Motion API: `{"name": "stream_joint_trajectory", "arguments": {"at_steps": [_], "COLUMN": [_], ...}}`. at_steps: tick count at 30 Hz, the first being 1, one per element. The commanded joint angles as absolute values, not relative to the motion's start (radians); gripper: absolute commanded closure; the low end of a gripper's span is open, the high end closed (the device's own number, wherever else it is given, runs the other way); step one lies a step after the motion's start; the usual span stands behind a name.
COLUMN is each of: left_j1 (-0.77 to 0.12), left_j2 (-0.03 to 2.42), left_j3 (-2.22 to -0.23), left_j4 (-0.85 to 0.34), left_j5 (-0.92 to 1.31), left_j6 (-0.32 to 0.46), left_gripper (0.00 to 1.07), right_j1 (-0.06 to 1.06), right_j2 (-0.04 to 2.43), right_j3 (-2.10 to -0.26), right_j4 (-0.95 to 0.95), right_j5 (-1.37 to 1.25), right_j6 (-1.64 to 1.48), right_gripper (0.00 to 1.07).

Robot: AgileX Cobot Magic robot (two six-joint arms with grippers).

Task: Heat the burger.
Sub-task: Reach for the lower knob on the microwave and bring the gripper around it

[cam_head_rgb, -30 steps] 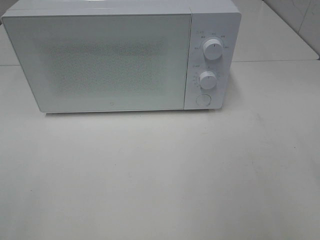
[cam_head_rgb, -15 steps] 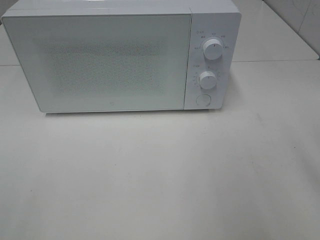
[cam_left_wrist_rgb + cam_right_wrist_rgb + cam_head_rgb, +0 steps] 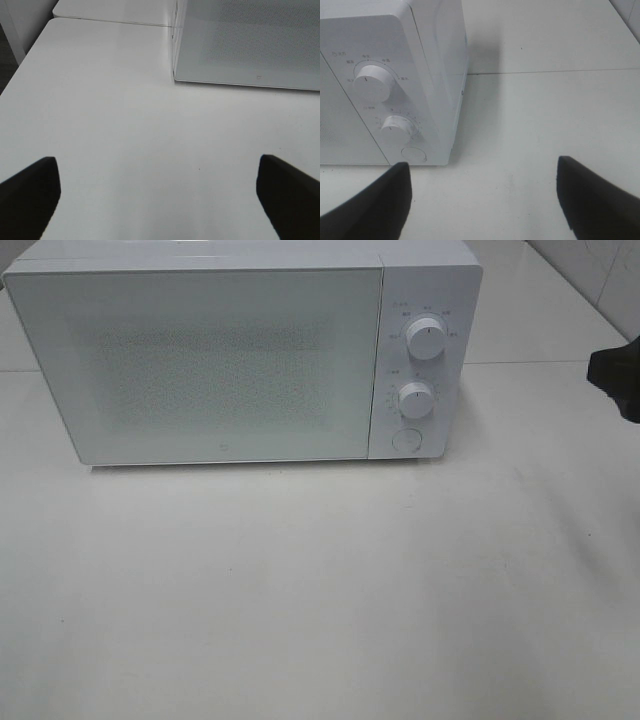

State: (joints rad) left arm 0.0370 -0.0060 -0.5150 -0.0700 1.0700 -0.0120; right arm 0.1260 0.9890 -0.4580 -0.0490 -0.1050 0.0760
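1. The burger showed in no view, and the microwave stood shut.
2. The left gripper and right gripper both stood wide open and empty.
3. By my judgement, the right one should have met the round button squarely, without nudging the knob above.
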Motion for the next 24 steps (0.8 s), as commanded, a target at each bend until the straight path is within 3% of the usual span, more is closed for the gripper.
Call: {"name": "stream_joint_trajectory", "arguments": {"at_steps": [1, 7, 15, 17, 24], "left_j1": [0.040, 0.040, 0.040, 0.040, 0.040], "left_j2": [-0.021, -0.021, -0.021, -0.021, -0.021], "left_j3": [-0.515, -0.515, -0.515, -0.515, -0.515], "left_j4": [-0.078, -0.078, -0.078, -0.078, -0.078], "left_j5": [1.068, 1.068, 1.068, 1.068, 1.068], "left_j6": [-0.012, -0.012, -0.012, -0.011, -0.011], "left_gripper": [0.07, 0.07, 0.07, 0.07, 0.07], "right_j1": [0.126, 0.126, 0.144, 0.242, 0.394], "right_j2": [1.010, 1.089, 1.192, 1.240, 1.334], "right_j3": [-0.428, -0.359, -0.288, -0.278, -0.278], "right_j4": [-0.042, 0.015, 0.244, 0.383, 0.540], "right_j5": [-0.225, -0.429, -0.679, -0.779, -0.917], "right_j6": [0.065, 0.018, -0.175, -0.288, -0.365], "right_gripper": [0.31, 0.31, 0.31, 0.31, 0.31]}}
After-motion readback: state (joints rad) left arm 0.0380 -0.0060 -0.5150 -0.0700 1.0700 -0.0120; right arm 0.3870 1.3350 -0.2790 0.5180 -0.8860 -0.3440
